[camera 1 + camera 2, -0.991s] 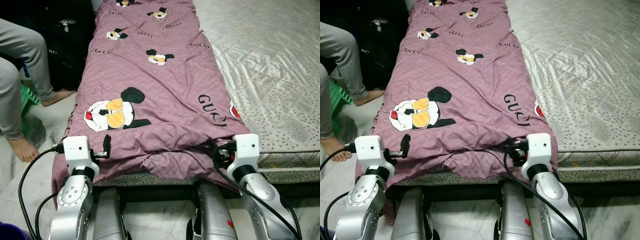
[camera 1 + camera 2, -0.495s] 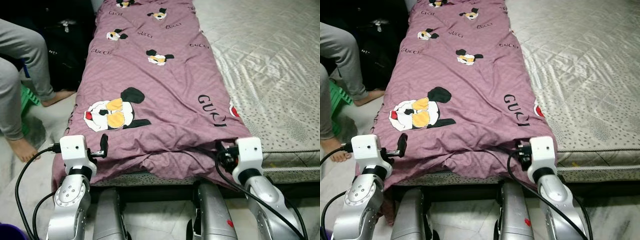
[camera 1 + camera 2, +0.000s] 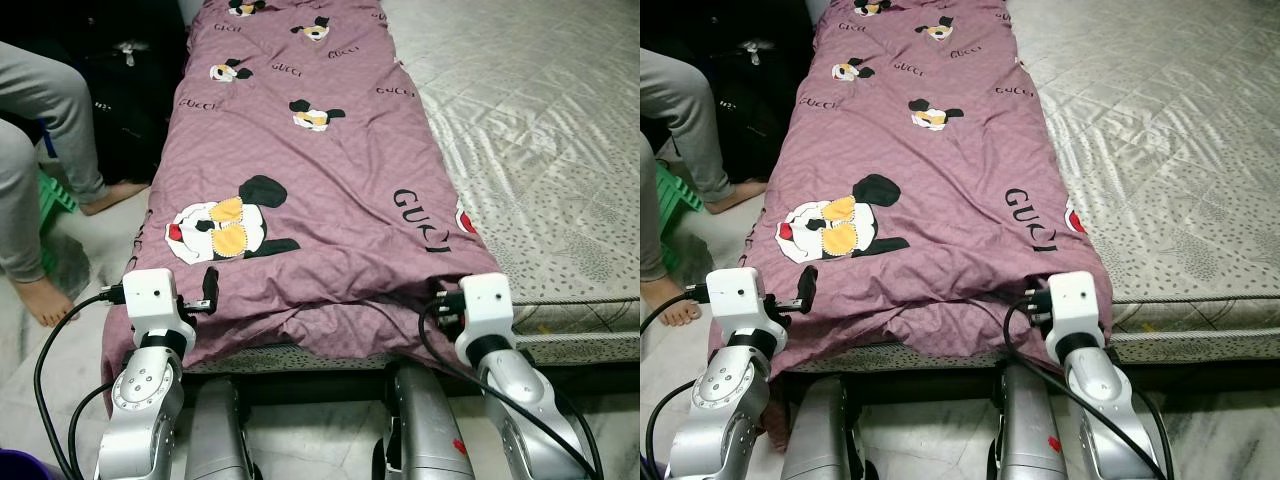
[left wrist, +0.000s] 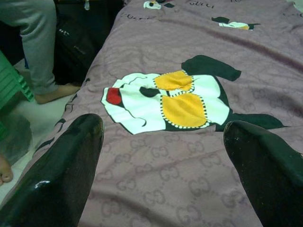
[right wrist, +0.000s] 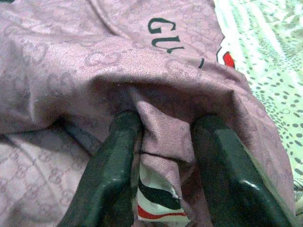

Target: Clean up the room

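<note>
A purple blanket (image 3: 300,170) with cartoon-mouse prints lies lengthwise along the left side of the bed. My left gripper (image 4: 163,142) hovers open just above its near left corner, fingers wide apart with nothing between them. My right gripper (image 5: 166,122) is at the near right corner. Its fingers (image 5: 120,156) are tucked under a raised fold and closed on a bunch of the fabric. In the left eye view that corner of the blanket (image 3: 440,300) hides the right fingers; the white wrist block (image 3: 485,305) sits just in front of it.
A pale quilted mattress (image 3: 540,130) takes up the right side. A person's legs in grey trousers (image 3: 40,140) and bare feet stand on the floor at left, by a green stool (image 3: 55,195) and a dark bag (image 3: 130,90). My own legs are at the bed's near edge.
My right wrist has shifted a little left and toward the bed, the blanket corner moving with it. The left gripper has barely moved and stays open.
</note>
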Tool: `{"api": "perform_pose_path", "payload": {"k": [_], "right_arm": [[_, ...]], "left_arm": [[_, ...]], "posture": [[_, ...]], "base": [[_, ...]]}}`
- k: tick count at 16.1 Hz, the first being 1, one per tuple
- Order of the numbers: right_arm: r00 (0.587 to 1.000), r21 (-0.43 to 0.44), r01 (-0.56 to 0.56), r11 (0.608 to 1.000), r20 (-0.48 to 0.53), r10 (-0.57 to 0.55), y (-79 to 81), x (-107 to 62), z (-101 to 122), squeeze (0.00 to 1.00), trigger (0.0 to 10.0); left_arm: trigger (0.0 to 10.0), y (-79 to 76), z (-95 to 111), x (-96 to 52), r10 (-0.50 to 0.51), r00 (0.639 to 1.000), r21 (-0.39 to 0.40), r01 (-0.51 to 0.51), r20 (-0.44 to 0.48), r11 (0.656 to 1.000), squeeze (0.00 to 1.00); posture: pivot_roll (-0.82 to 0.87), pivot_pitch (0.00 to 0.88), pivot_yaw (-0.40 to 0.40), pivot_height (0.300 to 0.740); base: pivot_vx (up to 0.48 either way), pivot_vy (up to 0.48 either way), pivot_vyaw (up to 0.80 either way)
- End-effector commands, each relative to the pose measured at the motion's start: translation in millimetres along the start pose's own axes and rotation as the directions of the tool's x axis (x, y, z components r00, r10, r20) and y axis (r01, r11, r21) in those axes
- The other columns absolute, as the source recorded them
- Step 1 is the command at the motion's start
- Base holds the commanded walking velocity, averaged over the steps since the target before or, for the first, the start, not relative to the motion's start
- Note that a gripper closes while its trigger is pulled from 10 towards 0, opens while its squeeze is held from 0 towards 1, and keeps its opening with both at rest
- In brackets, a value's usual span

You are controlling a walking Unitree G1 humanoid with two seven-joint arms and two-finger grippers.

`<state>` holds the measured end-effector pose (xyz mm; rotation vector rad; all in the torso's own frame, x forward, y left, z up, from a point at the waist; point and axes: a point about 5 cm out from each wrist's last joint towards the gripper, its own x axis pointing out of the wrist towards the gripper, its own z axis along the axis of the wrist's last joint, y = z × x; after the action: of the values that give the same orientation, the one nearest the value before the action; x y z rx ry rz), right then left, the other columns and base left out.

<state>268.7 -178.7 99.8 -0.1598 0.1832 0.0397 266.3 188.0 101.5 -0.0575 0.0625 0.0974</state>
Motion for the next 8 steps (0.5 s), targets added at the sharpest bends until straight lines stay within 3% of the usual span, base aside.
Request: {"api": "perform_pose_path", "payload": {"k": [1,4,6,8], "right_arm": [[0.997,0.014,0.071,0.997,-0.003,-0.071,-7.9,1.6,-1.2,0.00,0.0],[0.992,0.028,0.127,0.992,-0.003,-0.127,-15.6,3.4,-1.7,0.00,0.0],[0.991,0.095,0.134,0.986,0.011,-0.136,-19.1,3.0,-1.7,0.00,0.0],[0.991,0.088,0.133,0.987,0.002,-0.133,-23.3,0.1,-6.3,0.00,0.0]], "left_arm": [[10.0,4.3,-1.2,-0.1,0.015,1.000,0.014,-0.015,-0.010,1.000,0.00],[10.0,3.5,-0.6,1.1,0.015,1.000,0.013,-0.015,-0.005,1.000,0.00],[10.0,5.0,-1.4,1.7,0.019,1.000,0.014,-0.019,-0.008,1.000,0.00],[10.0,5.3,-2.4,2.0,0.020,1.000,0.016,-0.020,-0.009,1.000,0.00]], "posture": [[0.01,0.112,0.067,0.522],[0.02,0.108,0.066,0.522],[0.02,0.105,0.063,0.522],[0.01,0.104,0.060,0.522]], "base": [[0.000,0.000,0.00],[0.000,0.000,0.00],[0.000,0.000,0.00],[0.000,0.000,0.00]]}}
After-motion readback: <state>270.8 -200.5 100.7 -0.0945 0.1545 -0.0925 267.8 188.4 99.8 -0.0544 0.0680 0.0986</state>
